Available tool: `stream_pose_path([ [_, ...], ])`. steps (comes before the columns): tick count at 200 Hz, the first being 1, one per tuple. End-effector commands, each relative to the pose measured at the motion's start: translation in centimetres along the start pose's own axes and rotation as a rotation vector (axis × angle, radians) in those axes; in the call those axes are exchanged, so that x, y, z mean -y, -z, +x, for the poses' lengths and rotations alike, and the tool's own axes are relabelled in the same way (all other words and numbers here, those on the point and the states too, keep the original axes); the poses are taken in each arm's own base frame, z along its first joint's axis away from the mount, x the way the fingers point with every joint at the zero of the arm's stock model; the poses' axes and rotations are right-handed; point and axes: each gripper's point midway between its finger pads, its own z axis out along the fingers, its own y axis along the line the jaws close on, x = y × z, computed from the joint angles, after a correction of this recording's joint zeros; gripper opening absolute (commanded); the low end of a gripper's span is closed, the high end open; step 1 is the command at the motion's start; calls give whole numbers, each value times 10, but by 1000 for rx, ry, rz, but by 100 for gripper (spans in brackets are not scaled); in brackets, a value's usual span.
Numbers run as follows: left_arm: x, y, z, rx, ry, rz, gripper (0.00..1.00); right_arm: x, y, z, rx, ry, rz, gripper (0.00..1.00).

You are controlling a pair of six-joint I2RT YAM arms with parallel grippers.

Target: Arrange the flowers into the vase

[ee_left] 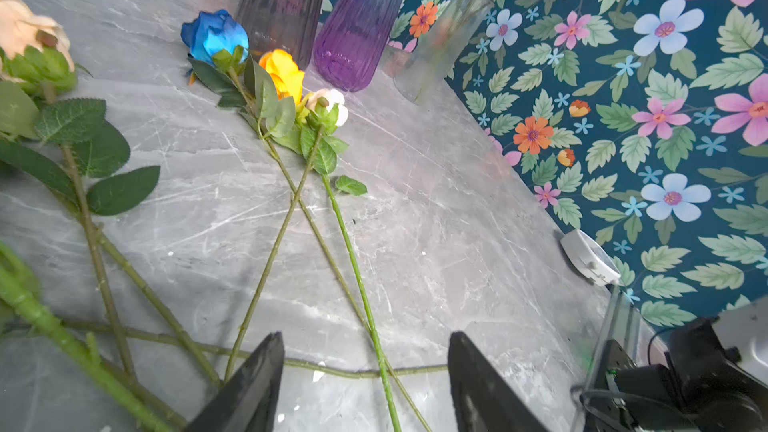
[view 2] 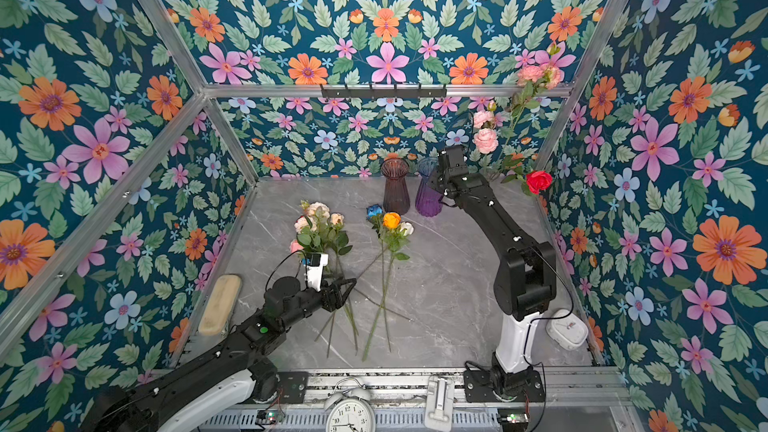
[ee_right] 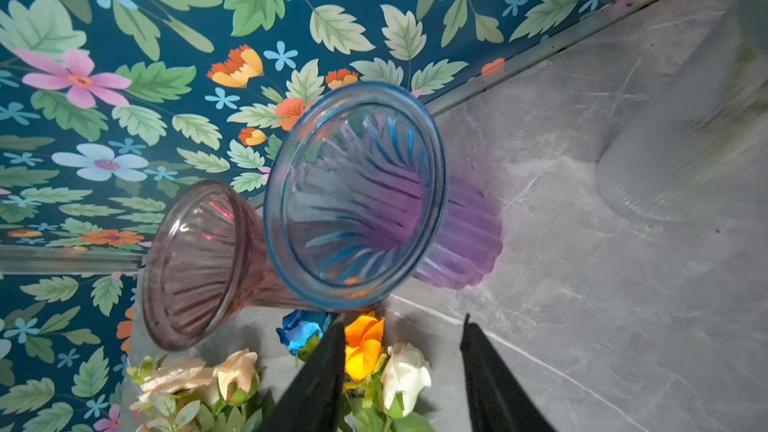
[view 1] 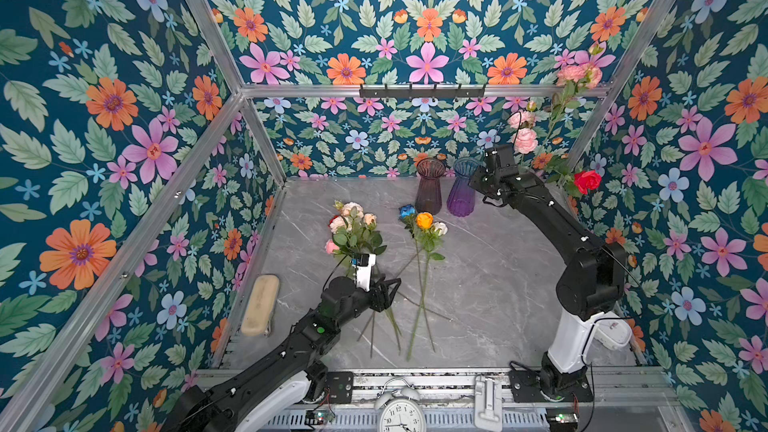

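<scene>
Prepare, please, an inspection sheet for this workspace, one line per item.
Surface: grey marbled tabletop, no spill seen.
Job's things: peach bunch, blue rose, orange rose, white rose lie on tabletop; pink blooms and red rose stand in clear vase; plum vase and blue-purple vase empty.
Clutter: tan case at left edge; alarm clock, white holder in front; white device on right.
Grippers: left claw open over stems; right claw open, empty, near blue-purple vase's mouth.
Cables: black cable loops at left wrist; second cable by right arm's base.
Surroundings: floral wallpaper, aluminium frame, black hook rail.
</scene>
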Motion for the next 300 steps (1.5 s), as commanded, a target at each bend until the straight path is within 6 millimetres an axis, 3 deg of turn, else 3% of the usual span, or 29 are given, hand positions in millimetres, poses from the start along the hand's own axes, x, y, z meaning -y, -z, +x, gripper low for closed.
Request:
stream_pose_path([
  [1,0,3,3,-4,-11,5,66,12,-2,11,-64,-24,61,46],
  [52,2,4,5,-10,-14,14,66,9,-12,4,-75,-50,58,45],
  [131,1,9,3,0,-18,5,66,2,1,-11,-25,-79,30,45],
  [196,2,10,2,-3,-21,3,66,1,-12,-27,-27,-72,49,45],
  [248,1,11,3,-6,-20,-1,66,12,-36,-27,-79,-25,121,45],
  [300,-2,10,2,-5,-24,-20,66,17,-43,-24,-100,-15,139,32],
])
